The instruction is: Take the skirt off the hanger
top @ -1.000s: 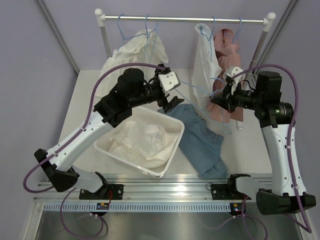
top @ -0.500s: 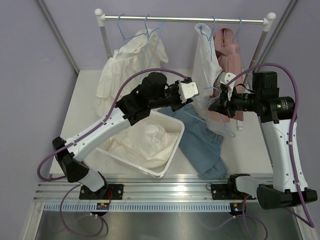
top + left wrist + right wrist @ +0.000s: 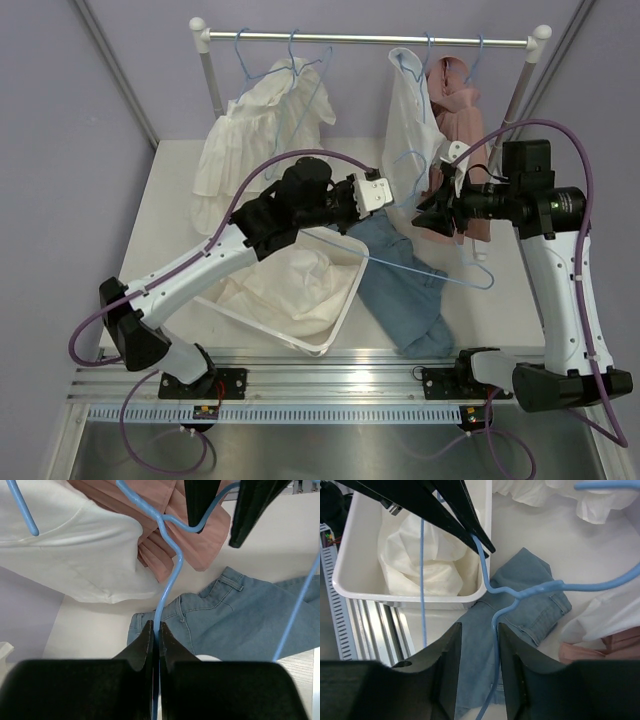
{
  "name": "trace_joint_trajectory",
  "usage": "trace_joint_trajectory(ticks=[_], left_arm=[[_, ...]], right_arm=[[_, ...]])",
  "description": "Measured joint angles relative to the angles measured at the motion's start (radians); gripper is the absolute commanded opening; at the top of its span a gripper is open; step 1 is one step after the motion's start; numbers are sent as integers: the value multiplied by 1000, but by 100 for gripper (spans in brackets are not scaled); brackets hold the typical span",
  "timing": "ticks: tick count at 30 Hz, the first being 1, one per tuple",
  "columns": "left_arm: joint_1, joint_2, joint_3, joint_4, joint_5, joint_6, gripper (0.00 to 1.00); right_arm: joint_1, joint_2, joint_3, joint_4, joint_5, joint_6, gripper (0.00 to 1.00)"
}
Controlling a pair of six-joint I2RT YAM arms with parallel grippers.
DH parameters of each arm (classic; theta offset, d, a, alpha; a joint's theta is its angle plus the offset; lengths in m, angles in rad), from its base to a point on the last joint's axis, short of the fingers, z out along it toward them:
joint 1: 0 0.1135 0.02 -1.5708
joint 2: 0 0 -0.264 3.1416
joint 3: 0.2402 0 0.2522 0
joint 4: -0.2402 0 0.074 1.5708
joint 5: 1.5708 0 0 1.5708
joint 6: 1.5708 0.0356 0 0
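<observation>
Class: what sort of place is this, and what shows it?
Probably a robotics lab bench for clothes handling: a garment rail hung with clothes, a white bin of cloth, two bolted-down robot arms.

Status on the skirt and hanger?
Left end effector shut on blue hanger. Right end effector open around it. Denim skirt off, lying on table. No obstruction seen.

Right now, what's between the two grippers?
The blue hanger: the left gripper is shut on it, and the right gripper, open, straddles it. Both wrist views show this.
</observation>
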Motion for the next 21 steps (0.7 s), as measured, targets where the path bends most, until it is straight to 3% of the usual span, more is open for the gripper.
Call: trace_joint_trajectory(ticks=[2, 10, 14, 15, 19, 21], left_arm=[[0, -27, -34, 22, -12, -9, 0], [2, -139, -127, 112, -58, -42, 0], [2, -165, -146, 129, -71, -45, 0], [2, -169, -151, 129, -74, -45, 0], [2, -170, -167, 138, -85, -45, 0], [2, -170, -168, 137, -87, -46, 0]], right_arm=[[-1, 10, 0, -10, -31, 18, 56], [-41, 96, -3, -111, -200, 21, 54], [-47, 134, -5, -144, -246, 19, 42], [-47, 138, -5, -149, -259, 20, 29], [-47, 138, -4, -165, -294, 21, 0], [-48, 139, -4, -165, -298, 27, 0]])
